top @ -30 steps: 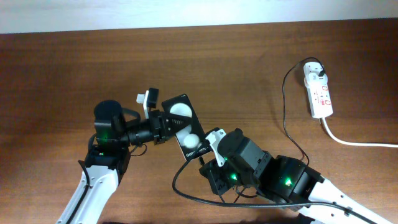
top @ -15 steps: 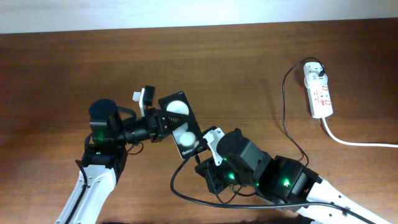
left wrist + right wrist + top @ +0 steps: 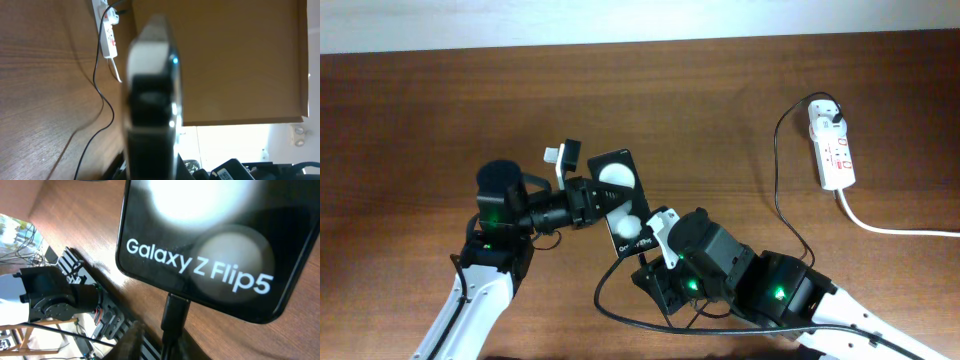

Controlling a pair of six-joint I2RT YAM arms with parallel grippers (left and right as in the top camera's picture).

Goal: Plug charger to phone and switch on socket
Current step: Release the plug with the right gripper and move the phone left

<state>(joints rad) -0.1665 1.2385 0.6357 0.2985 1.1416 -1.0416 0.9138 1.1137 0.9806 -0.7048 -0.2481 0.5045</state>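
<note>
My left gripper (image 3: 598, 197) clamps the phone (image 3: 623, 185). The charger (image 3: 174, 314) tip looks seated. I can't tell my right gripper's (image 3: 643, 256) width. Switching on the socket (image 3: 832, 150) is left.

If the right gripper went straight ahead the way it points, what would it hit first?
The right gripper would likely meet the phone at its bottom edge, by the charger plug; depth is unclear.

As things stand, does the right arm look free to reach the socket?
Probably yes. The socket lies on that arm's side of the table. Between it and the right pincer, only the thin charger cable lies on the wood, nothing upright.
</note>
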